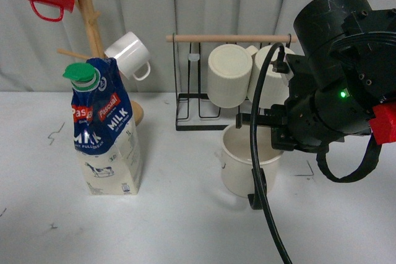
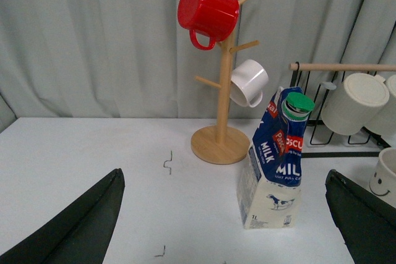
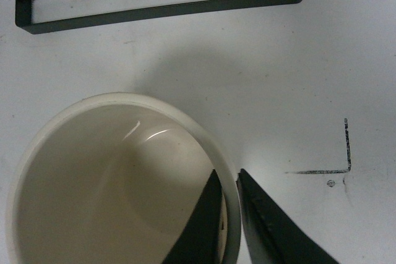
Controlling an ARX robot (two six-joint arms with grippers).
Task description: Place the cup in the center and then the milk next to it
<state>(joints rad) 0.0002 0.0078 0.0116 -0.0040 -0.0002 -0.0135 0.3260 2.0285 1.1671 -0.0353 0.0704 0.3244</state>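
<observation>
On table (image 1: 185, 227), right hand (image 3: 229, 176) seemingly pinches cup (image 3: 111, 177) rim.

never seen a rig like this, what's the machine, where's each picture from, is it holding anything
It is a robot with two arms, each ending in a gripper. The front view looks out from its body; the black shape is its right arm. The other two come from wrist cameras. On the white table stand a blue and cream milk carton with a green cap, a wooden mug tree and a black wire rack. The right gripper pinches the wall of a cream mug with a black handle. The left gripper is open, empty.
</observation>
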